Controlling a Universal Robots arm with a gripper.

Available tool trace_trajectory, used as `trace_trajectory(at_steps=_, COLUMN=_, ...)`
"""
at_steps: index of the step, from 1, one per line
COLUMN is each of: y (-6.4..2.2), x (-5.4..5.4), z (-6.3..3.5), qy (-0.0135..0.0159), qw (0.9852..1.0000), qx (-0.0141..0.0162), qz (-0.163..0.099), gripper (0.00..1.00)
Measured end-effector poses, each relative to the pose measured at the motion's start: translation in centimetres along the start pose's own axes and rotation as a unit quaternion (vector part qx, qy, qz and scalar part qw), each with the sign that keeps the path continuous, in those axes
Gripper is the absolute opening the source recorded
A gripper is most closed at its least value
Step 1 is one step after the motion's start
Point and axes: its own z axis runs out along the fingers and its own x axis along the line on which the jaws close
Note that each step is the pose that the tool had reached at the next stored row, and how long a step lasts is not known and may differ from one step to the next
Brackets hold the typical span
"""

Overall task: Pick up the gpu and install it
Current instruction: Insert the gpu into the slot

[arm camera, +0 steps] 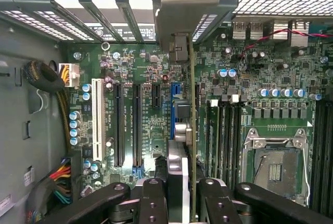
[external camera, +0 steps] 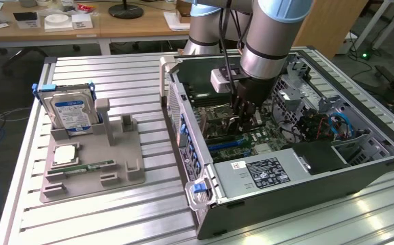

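- Gripper (arm camera: 190, 195), lower centre of the wrist view, was clenched on the gpu (arm camera: 192, 125), held edge-on.
- The card stood upright over the motherboard (arm camera: 140, 67), beside the blue slot (arm camera: 176, 91).
- Its grey bracket (arm camera: 184, 5) met the computer case (external camera: 306, 176) rear wall.
- Hard drive (external camera: 72, 113) stood upright in the grey holder (external camera: 91, 161), left of the exterior view.

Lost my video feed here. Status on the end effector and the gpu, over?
End effector shut on gpu, inside the computer case. Card edge-on above the motherboard, at the blue slot; seating not confirmable. Nothing seen blocking.
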Motion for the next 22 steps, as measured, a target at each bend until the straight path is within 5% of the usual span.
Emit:
trace_trajectory(at_steps=6, y=0.17, x=0.0, z=0.16, qy=-0.0002, qw=1.0000, qx=0.0001, qz=0.000, gripper=0.28)
trace_trajectory(at_steps=22, y=0.93, x=0.1, z=2.43, qy=0.0000, qw=1.0000, qx=0.0000, qz=0.000, gripper=0.28)
